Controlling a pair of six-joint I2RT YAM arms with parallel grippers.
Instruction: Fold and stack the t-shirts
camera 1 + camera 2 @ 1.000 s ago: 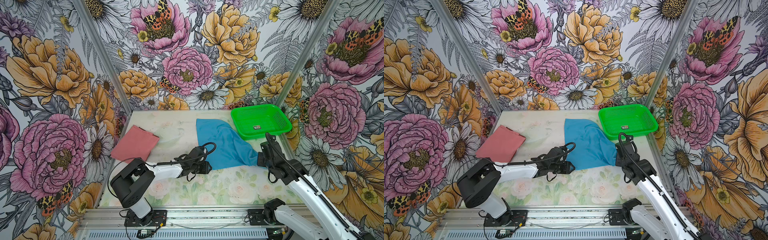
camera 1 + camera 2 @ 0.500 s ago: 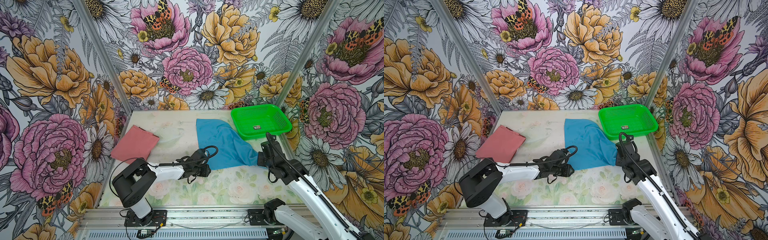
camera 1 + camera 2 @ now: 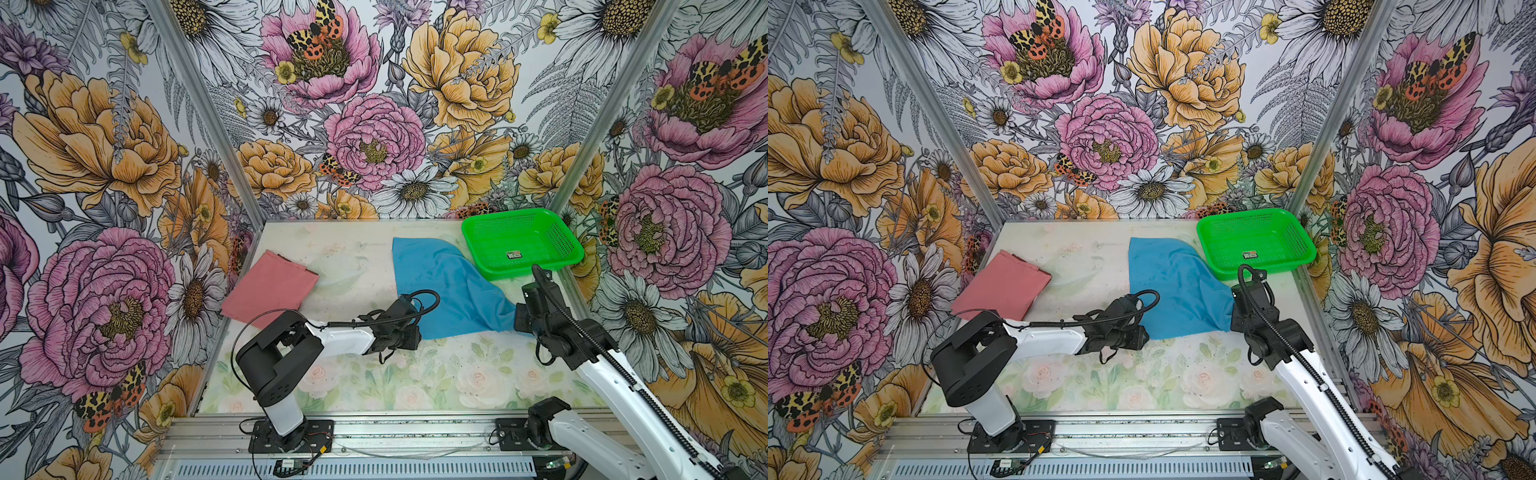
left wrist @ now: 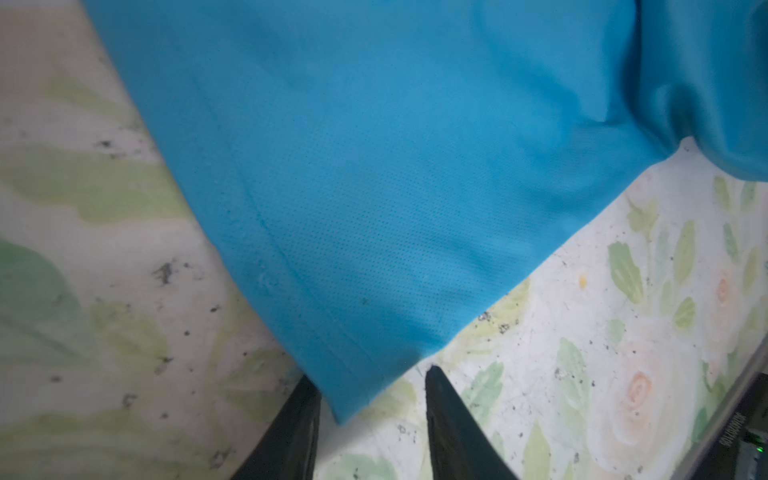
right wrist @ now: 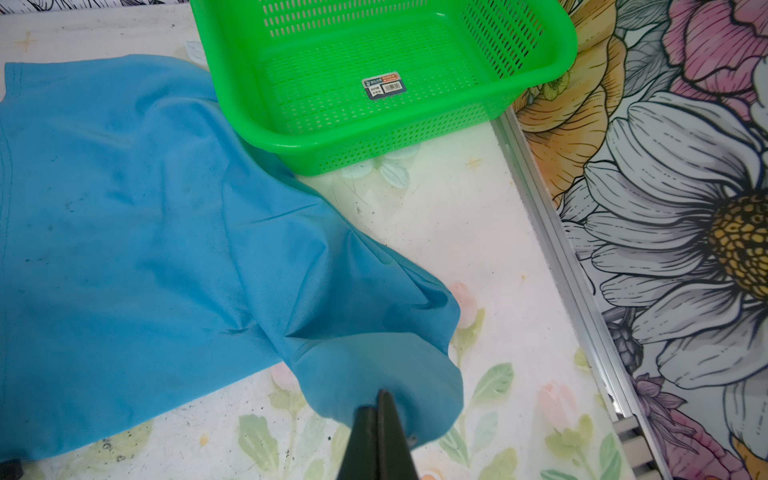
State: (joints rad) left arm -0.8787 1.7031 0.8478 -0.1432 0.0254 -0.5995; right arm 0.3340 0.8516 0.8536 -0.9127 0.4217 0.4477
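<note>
Flowered walls (image 3: 124, 145) close in my bench (image 3: 374, 374), itself printed with pale roses.

By the left edge, toward the far side, the pink shirt (image 3: 270, 291) lies folded flat. It has not moved in the last second.

My left gripper (image 4: 370, 374) sits low at the near-left corner of the blue shirt (image 3: 444, 286). In the left wrist view its fingers (image 4: 449, 424) are spread and the shirt corner pokes in between them, not pinched. Against the earlier top views, this arm's elbow has shifted to the right, and the gripper has come down a little.

The blue shirt lies spread over the middle of the bench. Its far-right part disappears under the basket (image 3: 1241, 215), and its near edge runs across to my right arm. Its outline looks the same as a second ago.

The green basket stands in the far-right corner, unmoved, with a small label on its floor.

My right gripper (image 5: 380, 399) is pressed together on the near-right corner of the blue shirt. The cloth bunches and lifts into a fold there. That arm has held its pose.
</note>
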